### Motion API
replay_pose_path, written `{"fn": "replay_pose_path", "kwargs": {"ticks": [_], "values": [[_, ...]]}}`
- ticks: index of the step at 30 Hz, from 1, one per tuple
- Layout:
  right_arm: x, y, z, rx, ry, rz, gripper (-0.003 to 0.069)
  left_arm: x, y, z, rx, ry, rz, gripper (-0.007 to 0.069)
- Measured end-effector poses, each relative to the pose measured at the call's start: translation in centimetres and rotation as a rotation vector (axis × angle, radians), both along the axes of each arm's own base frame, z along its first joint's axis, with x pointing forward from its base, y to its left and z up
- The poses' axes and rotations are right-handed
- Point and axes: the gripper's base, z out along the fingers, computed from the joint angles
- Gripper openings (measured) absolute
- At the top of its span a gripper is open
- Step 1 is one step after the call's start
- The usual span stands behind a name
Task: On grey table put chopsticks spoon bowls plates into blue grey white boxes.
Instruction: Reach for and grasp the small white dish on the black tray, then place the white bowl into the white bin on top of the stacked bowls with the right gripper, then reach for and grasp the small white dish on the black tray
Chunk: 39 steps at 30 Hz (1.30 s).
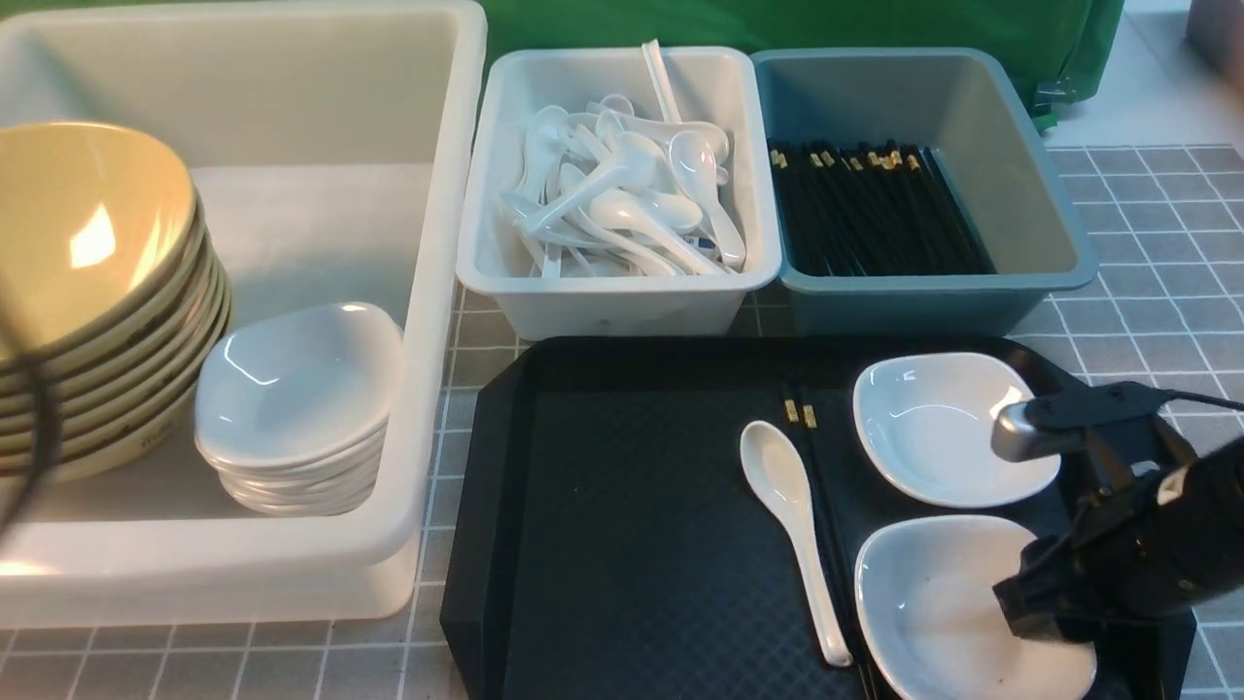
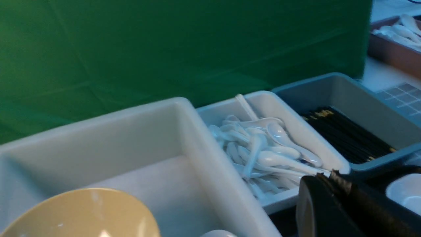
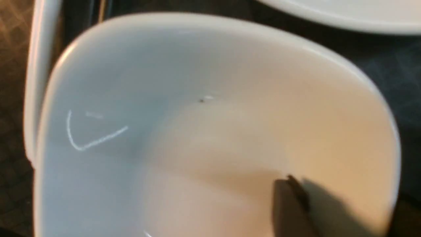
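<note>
Where it lies on the tray (image 1: 622,544), the near plate (image 1: 933,603) gleams white

The stack of yellow bowls (image 1: 87,292) is cut off by the front view's left edge. The near white plate (image 1: 933,603) runs past the bottom edge, and its right rim is hidden behind the right gripper (image 1: 1045,608). Whether the jaws hold it is unclear. The right wrist view is blurred and shows only 1 dark fingertip (image 3: 289,210).
</note>
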Motion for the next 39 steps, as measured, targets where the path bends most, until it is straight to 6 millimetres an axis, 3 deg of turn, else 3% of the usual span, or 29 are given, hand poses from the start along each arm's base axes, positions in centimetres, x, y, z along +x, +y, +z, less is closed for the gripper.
{"fn": "replay_pose_path", "kwargs": {"ticks": [3,8,12,14,18,22,23,24,27,30,33,35,36,37,39], "values": [[0.4,0.3,2.2,0.026,-0.016,0.027,0.0115,-2.9,1.1,-3.2,0.063,-0.085,0.186,-0.001],[0.6,1.4,9.3,0.183,-0.201,0.035,0.0061,-5.5,2.6,-9.0,0.041,-0.143,0.413,-0.001],[1.3,5.3,14.5,0.478,-0.394,0.13,0.0061,-5.6,3.4,-13.2,-0.058,-0.112,0.513,-0.0009],[2.0,8.6,16.2,0.639,-0.469,0.202,0.0061,-5.2,3.7,-15.2,-0.112,-0.077,0.538,-0.0008],[4.0,15.5,16.0,0.797,-0.516,0.297,0.0064,-4.2,3.9,-17.7,-0.147,-0.025,0.544,-0.0008],[7.0,21.9,13.3,0.792,-0.504,0.346,0.0085,-3.9,3.8,-17.5,-0.142,-0.083,0.523,-0.0008],[7.2,22.2,13.5,0.795,-0.511,0.347,0.009,-3.9,3.8,-17.5,-0.142,-0.085,0.522,-0.0008],[8.3,23.9,12.0,0.788,-0.492,0.349,0.0113,-3.9,3.7,-17.4,-0.142,-0.097,0.518,-0.0008],[10.1,25.8,10.2,0.802,-0.457,0.337,0.0204,-3.9,3.7,-17.4,-0.141,-0.103,0.517,-0.0008],[10.9,26.2,9.7,0.822,-0.431,0.343,0.0318,-3.9,3.7,-17.4,-0.141,-0.102,0.517,-0.0008],[11.3,24.8,10.4,0.833,-0.395,0.379,0.0413,-3.9,3.7,-17.4,-0.141,-0.102,0.517,-0.0008],[11.9,22.0,11.6,0.788,-0.356,0.386,0.0442,-3.9,3.7,-17.4,-0.141,-0.102,0.517,-0.0008],[11.8,21.6,11.9,0.768,-0.354,0.405,0.0443,-3.9,3.7,-17.4,-0.141,-0.102,0.517,-0.0008],[12.2,18.8,12.8,0.686,-0.33,0.405,0.0443,-3.9,3.7,-17.4,-0.141,-0.102,0.517,-0.0008],[12.2,15.4,13.6,0.536,-0.294,0.4,0.0427,-3.9,3.7,-17.4,-0.141,-0.102,0.517,-0.0008]]}}
